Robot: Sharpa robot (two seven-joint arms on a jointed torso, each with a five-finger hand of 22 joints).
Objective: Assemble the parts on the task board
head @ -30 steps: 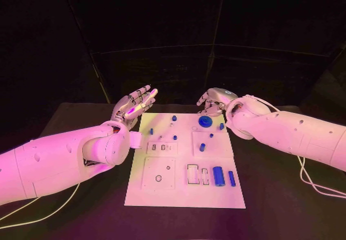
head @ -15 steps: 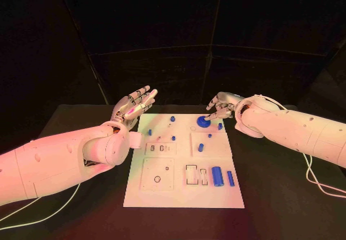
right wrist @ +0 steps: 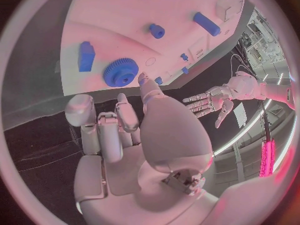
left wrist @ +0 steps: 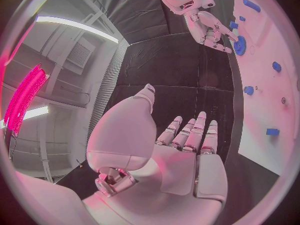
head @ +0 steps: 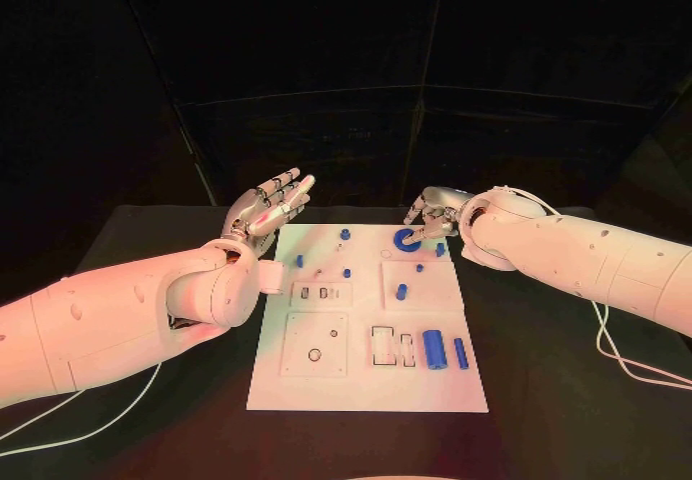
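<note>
At the task board's [head: 289,390] far edge, the toothed blue gear [head: 407,239] is seemingly touched by the right hand [head: 433,213], fingers curled. Beside the board, the left hand [head: 265,211] is held spread, empty.

The board [head: 368,380] was white and lay on a black table [head: 562,400]. On it were small blue pieces: a toothed blue gear [head: 407,239] at its far end, and a thick blue cylinder [head: 434,349] beside a thinner blue rod [head: 462,352] nearer its near end. Both hands, the left [head: 268,207] and the right [head: 434,212], were white, like the arms.

Lab: black-curtained robot test table [head: 548,380]
</note>
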